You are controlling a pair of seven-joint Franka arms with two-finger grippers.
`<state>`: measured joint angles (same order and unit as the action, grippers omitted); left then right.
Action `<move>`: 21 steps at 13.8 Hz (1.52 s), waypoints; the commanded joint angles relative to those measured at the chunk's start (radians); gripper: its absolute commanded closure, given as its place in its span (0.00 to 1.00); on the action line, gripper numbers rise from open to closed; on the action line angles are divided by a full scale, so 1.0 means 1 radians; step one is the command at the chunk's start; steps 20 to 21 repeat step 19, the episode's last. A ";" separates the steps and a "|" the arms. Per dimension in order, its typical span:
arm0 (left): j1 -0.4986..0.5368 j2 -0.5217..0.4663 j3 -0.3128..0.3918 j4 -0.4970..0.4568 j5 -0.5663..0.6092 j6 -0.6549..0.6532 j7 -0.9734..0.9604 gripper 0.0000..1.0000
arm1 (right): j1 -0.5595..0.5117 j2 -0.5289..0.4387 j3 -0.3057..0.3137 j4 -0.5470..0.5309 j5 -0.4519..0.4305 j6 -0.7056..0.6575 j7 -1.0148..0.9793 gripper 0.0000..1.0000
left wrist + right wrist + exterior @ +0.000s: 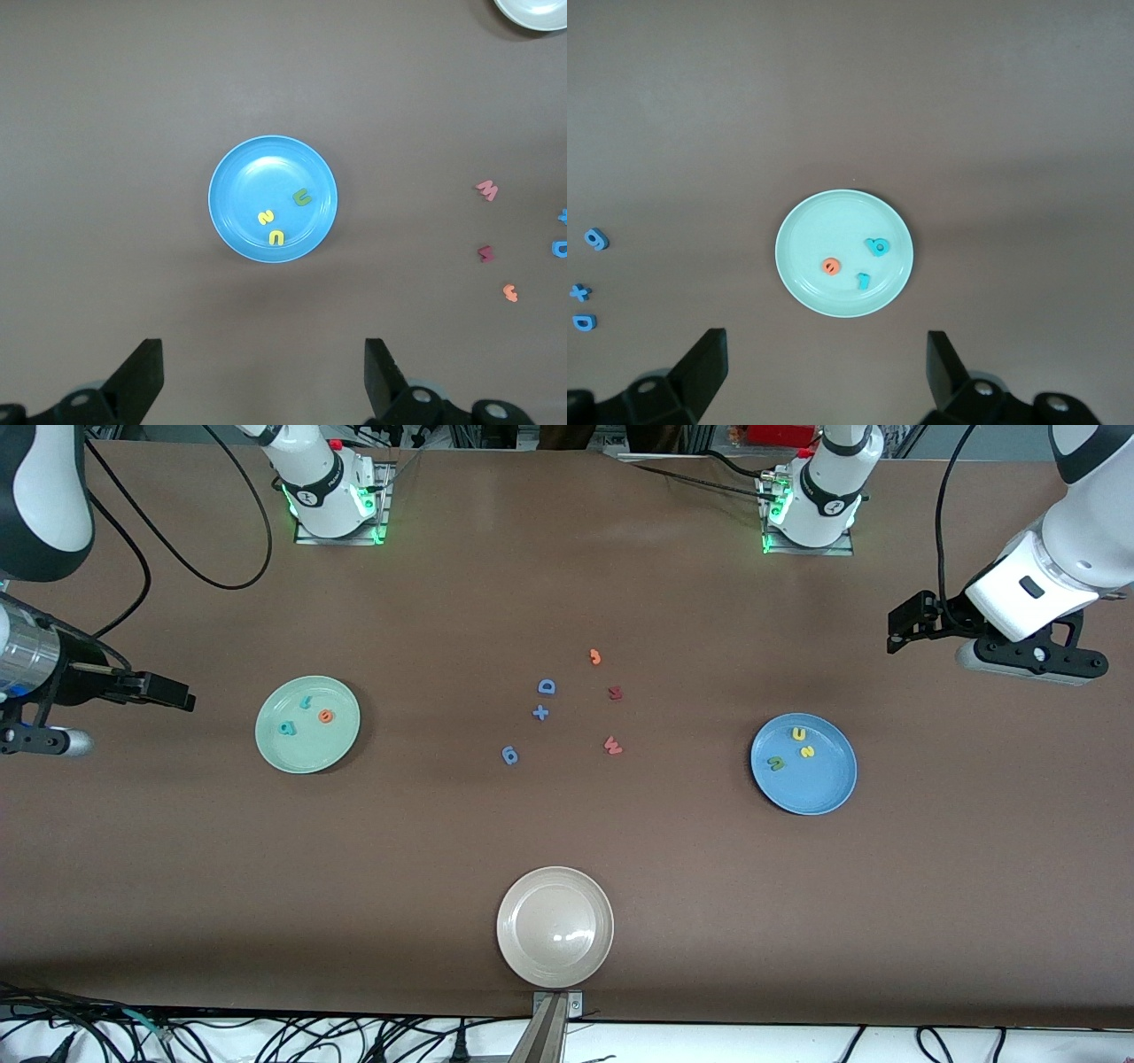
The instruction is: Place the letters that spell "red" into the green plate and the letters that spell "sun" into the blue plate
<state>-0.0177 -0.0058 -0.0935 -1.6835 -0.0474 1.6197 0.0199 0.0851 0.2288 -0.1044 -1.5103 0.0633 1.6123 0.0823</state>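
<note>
Done by the look of it — red letters (306, 716) in green plate (266, 748), sun letters (795, 748) in blue plate (828, 797) — left claw (264, 372) and right claw (826, 367) spread apart, empty.

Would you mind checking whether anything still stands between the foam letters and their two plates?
Nothing visible does: the orange "e", teal "d" and teal "r" already lie in the pale green plate, and the yellow "u", yellow "s" and olive "n" in the blue plate.

A wide brown table (567, 850) under even light, with tangled black cables (266, 1036) along its white near edge.
</note>
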 commanded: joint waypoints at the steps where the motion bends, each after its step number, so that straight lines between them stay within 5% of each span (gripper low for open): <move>1: -0.005 0.010 0.002 0.030 0.017 -0.024 -0.009 0.00 | -0.015 -0.055 0.035 -0.103 -0.020 0.073 0.014 0.01; 8: -0.005 0.010 0.001 0.030 0.017 -0.024 -0.009 0.00 | -0.015 -0.167 0.064 -0.287 -0.033 0.211 0.020 0.01; 21: -0.005 0.010 0.002 0.030 0.017 -0.026 -0.009 0.00 | -0.033 -0.167 0.078 -0.254 -0.036 0.202 0.014 0.01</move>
